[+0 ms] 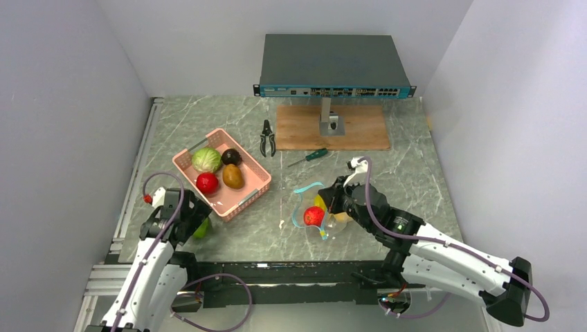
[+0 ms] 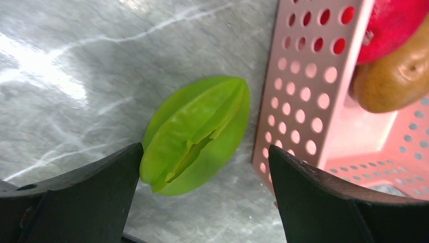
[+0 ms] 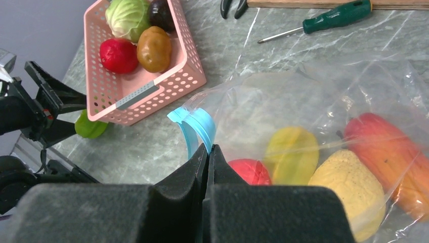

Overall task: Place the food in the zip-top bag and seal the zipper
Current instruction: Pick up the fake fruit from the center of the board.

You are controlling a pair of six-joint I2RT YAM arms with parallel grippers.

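Note:
The clear zip-top bag point(image 3: 313, 96) lies on the marble table, its mouth open toward the pink basket. My right gripper point(image 3: 208, 148) is shut on the teal-blue zipper point(image 3: 200, 124) strip at the mouth. Inside the bag are a red fruit point(image 3: 249, 171), a yellow star fruit point(image 3: 292, 154), a bumpy yellow piece point(image 3: 349, 187) and a red-orange piece point(image 3: 389, 149). My left gripper point(image 2: 205, 150) stands open on either side of a green star fruit point(image 2: 197, 131), which lies on the table beside the basket's wall point(image 2: 303, 76), close to the left finger.
The pink basket point(image 1: 250, 196) holds a cabbage point(image 1: 206, 159), a red fruit point(image 1: 207, 182), a potato point(image 1: 233, 176) and a dark item point(image 1: 231, 156). Pliers point(image 1: 267, 137), a green-handled screwdriver point(image 1: 309, 157), a wooden board point(image 1: 297, 128) and a network switch point(image 1: 334, 66) on a stand are behind.

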